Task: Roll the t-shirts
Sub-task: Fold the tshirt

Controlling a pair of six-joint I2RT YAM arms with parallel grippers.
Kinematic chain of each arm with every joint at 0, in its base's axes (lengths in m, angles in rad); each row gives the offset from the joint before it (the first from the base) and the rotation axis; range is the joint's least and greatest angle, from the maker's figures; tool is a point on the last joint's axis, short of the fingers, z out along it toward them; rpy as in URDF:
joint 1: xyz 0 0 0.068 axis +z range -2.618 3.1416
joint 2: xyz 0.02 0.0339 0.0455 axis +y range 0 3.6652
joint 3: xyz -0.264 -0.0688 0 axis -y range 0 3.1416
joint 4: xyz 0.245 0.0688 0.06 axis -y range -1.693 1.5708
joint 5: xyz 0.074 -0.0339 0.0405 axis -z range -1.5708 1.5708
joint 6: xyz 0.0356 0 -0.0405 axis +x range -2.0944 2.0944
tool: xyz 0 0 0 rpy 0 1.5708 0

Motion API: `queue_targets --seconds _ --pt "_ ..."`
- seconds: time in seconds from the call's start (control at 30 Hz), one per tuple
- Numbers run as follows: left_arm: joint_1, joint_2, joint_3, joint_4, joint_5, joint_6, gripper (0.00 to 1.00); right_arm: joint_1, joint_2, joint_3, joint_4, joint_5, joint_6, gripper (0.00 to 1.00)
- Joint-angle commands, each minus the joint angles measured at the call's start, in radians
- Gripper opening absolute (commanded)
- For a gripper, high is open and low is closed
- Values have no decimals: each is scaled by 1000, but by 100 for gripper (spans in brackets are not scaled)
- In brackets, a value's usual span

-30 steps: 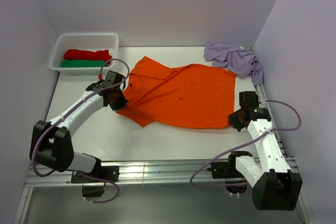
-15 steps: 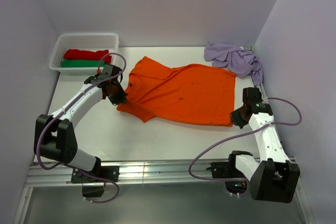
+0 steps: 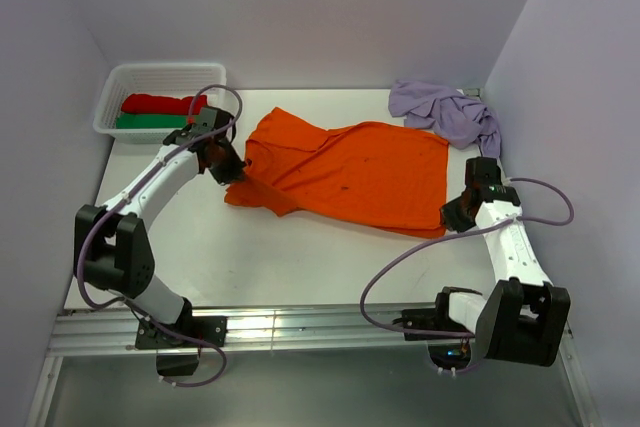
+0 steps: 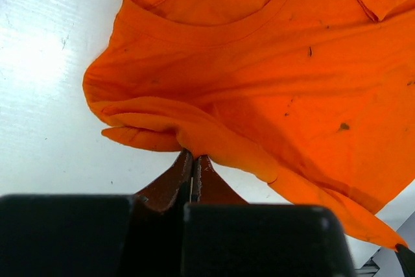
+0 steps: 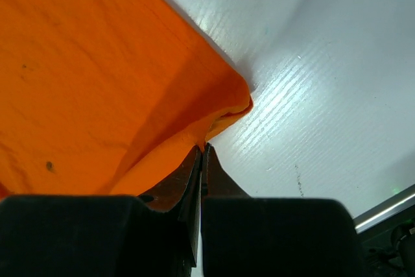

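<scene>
The bright orange t-shirt (image 3: pixel 350 172) lies spread across the middle of the white table, collar at the left. My left gripper (image 3: pixel 232 175) is shut on a fold of its left sleeve edge (image 4: pixel 188 135), jaws pressed together. My right gripper (image 3: pixel 450 219) is shut on the shirt's near right hem corner (image 5: pixel 220 118), which is doubled over at the pinch. A pale lilac t-shirt (image 3: pixel 445 112) sits crumpled in the far right corner, away from both grippers.
A white plastic basket (image 3: pixel 160 78) at the far left holds a rolled red cloth (image 3: pixel 162 103) and a green one (image 3: pixel 150 121). Walls close in on both sides and the back. A metal rail (image 3: pixel 300 327) runs along the near edge.
Both grippers have moved away from the near edge, carrying the orange shirt's near edge with them; that edge now lies farther back and more folded.
</scene>
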Motion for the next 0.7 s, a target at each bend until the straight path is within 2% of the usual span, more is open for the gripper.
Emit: queue_targets --seconds 0.0,0.67 --pt "7 20 67 -12 10 0 0 -15 22 54 43 10 -16 0" --pt "10 228 290 -44 10 62 0 -43 214 138 109 10 -32 0"
